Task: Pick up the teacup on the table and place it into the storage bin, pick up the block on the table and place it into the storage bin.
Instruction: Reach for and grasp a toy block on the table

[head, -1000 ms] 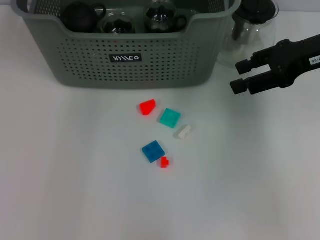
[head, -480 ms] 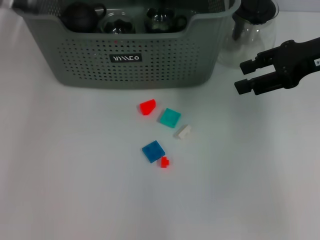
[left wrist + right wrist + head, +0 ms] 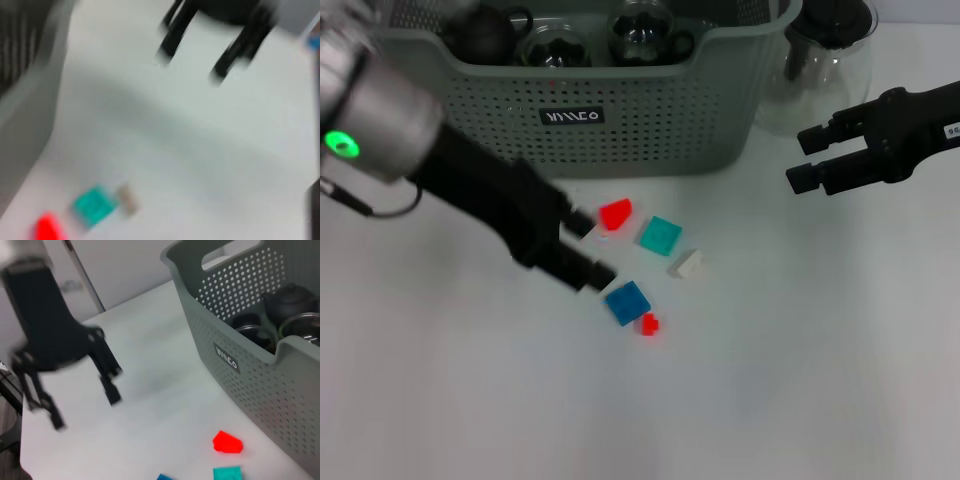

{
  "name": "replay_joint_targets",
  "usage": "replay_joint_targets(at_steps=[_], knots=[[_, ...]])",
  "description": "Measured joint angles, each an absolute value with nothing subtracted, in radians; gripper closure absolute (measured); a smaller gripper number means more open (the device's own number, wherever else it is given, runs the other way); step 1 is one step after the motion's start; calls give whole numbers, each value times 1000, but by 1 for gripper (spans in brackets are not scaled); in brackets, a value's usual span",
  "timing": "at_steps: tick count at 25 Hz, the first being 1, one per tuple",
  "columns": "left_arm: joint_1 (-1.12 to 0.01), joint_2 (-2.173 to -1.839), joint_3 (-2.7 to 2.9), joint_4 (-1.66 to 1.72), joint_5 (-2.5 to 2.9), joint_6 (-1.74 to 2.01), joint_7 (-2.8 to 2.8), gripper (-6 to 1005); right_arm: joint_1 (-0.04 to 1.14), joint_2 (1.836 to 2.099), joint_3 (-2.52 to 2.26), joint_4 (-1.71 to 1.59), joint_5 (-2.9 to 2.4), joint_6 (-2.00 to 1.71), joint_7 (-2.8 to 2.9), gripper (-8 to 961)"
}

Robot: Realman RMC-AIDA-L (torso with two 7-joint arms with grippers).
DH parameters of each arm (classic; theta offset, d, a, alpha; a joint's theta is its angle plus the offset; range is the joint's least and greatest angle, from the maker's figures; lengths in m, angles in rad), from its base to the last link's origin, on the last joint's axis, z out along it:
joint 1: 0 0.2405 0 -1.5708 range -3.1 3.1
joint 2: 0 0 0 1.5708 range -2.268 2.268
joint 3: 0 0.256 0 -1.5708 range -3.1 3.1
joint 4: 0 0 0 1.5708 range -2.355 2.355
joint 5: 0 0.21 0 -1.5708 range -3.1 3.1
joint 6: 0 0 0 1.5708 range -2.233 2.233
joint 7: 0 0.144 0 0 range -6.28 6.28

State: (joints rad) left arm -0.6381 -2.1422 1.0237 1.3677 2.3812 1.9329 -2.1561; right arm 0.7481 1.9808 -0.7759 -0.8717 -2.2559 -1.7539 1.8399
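Over the table [image 3: 440, 400], just in front of the storage bin [image 3: 650, 120], my left gripper [image 3: 588, 248] was moving high up with its fingers apart and nothing between them. Both fingers were still well above the red block [image 3: 615, 213] and the blue block [image 3: 626, 302]. Nearby lay the teal block [image 3: 660, 235], the white block [image 3: 688, 264] and a small red piece [image 3: 648, 324] touching the blue block's corner. The bin held dark teacups and a small teapot; I saw no teacup on the table, so I judged the block step was in hand. My right gripper [image 3: 802, 158] hovered off to the side near the glass teapot [image 3: 825, 60], fingers apart, empty. Risks as judged: the blocks lay close together, so a closing finger could shove the red or blue block aside instead of trapping one. Blocks were flat and low, so a shallow descent could pinch air; a deep one could scrape the table. The left wrist view was smeared, so alignment was uncertain.
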Motion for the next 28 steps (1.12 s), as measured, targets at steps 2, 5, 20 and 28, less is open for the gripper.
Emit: replay_joint_targets(at_steps=[2,5,20,28], knots=[[-625,-2160,1081,1365,2473,1875,-2159,286,745,1982,-776,-871,-2256,-1752,1843,266],[-611,-2173,1179,1355,2556,1790,-2197,287,741,1985,-776,-871,-2254,-1750,1845,266],[-641,-2177,1541,1256,2642,1558,-2399,286,738,1987,-773,-871,-2253,-1734,1848,266],[-649,-2178,1657,1258,2688,1505,-2485,285,738,1988,-763,-871,-2252,-1728,1848,266]])
